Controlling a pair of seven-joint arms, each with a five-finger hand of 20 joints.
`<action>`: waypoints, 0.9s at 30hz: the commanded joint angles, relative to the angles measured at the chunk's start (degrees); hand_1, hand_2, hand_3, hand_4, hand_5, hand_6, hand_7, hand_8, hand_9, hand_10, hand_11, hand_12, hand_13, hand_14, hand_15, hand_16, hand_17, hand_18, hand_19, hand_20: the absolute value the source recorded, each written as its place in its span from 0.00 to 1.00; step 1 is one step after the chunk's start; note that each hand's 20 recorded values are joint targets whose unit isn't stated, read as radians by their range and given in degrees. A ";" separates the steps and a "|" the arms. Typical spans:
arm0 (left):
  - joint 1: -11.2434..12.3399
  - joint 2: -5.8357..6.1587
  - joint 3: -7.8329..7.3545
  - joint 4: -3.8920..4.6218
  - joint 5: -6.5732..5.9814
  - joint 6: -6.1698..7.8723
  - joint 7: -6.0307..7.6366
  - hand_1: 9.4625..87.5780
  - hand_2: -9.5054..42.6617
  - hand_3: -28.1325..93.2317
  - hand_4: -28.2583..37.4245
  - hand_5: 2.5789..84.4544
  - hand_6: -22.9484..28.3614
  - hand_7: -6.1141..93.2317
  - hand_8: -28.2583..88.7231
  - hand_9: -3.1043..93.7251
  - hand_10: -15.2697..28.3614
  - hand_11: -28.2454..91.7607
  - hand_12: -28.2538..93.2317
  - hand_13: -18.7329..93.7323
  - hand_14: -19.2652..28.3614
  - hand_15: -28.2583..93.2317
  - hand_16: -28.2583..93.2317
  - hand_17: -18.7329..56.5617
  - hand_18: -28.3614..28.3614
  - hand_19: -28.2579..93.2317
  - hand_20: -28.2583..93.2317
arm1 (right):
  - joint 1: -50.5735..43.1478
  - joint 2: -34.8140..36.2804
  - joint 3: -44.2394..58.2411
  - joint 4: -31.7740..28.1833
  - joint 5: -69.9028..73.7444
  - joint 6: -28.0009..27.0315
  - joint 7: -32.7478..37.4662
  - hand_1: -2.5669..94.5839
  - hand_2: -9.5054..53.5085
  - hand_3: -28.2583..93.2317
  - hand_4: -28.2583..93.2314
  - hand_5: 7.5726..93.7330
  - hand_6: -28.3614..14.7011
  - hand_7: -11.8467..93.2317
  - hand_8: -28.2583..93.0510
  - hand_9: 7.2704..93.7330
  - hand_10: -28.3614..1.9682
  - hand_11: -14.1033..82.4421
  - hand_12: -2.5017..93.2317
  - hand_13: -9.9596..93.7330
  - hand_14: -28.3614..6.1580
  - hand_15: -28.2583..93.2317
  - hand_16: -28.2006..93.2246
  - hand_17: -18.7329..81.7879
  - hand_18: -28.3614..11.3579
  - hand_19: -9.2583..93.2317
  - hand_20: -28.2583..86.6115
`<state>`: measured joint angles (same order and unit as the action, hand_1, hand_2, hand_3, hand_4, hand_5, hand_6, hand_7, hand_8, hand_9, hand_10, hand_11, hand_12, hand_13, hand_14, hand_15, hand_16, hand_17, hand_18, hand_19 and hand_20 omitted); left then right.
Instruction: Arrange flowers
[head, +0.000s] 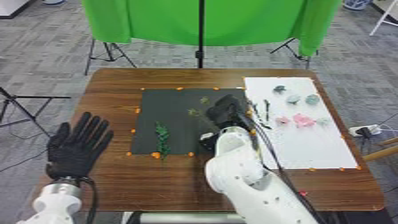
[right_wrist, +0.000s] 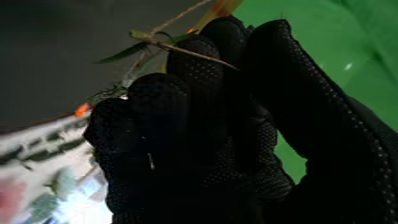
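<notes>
1. One thin sprig (right_wrist: 188, 51) is pinched between the drawn-together thumb and fingers of the right hand (head: 228, 111), its stem crossing near the fingertips.
2. That hand is over the dark mat (head: 191, 142), near the edge facing the white sheet (head: 311, 150). Pale leafy tips (head: 194, 112) show beside it; whether they belong to the held sprig, I cannot tell.
3. On the mat's left part lies a green sprig (head: 163, 135), its lower end at the near edge.
4. The step in hand looks like laying out greenery on the mat. Next calls for settling the stem at the wanted angle, then parting thumb and fingers gently so it doesn't drag.
5. On the white sheet are dark leafy stems (head: 266, 110), pink flowers (head: 303, 120) and grey-green blooms (head: 293, 99), likely for later.
6. The left hand (head: 75, 152) is beside the mat, fingers spread.
</notes>
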<state>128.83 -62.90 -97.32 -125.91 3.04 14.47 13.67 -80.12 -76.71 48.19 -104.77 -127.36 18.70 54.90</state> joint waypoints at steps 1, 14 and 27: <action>0.15 0.91 0.45 0.51 -0.14 0.73 -1.18 0.22 0.43 0.87 0.00 0.53 0.60 0.15 0.17 0.44 0.66 0.36 0.33 0.44 0.70 0.49 0.20 0.20 0.72 0.42 0.35 | -2.93 -2.96 -2.77 0.84 2.22 -2.59 2.25 0.55 0.03 0.83 0.05 0.77 0.58 0.56 0.37 0.79 0.39 0.62 0.45 0.72 0.29 0.87 0.47 0.57 0.02 1.00 0.65; -0.58 1.80 1.57 0.92 0.86 0.99 -2.40 0.22 0.42 0.87 0.00 0.53 0.59 0.15 0.17 0.44 0.66 0.36 0.33 0.44 0.70 0.49 0.20 0.21 0.71 0.42 0.35 | -4.31 -5.31 -3.10 2.08 3.03 -0.59 3.12 0.55 0.03 0.83 0.04 0.74 0.55 0.51 0.35 0.78 0.37 0.54 0.40 0.71 0.29 0.84 0.45 0.56 0.03 1.00 0.63; 1.37 1.06 0.13 0.00 1.09 0.61 -0.20 0.22 0.42 0.87 0.00 0.53 0.59 0.15 0.17 0.44 0.66 0.36 0.33 0.44 0.70 0.49 0.20 0.20 0.72 0.42 0.35 | -2.77 -2.08 -4.77 -0.23 5.53 -1.49 2.54 0.47 0.03 0.87 0.05 0.70 0.46 0.30 0.22 0.75 0.27 0.50 0.26 0.69 0.27 0.81 0.41 0.55 0.02 1.00 0.62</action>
<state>128.49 -61.30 -96.44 -125.48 3.90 14.82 12.63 -83.24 -80.66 44.77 -103.68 -123.57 17.48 57.30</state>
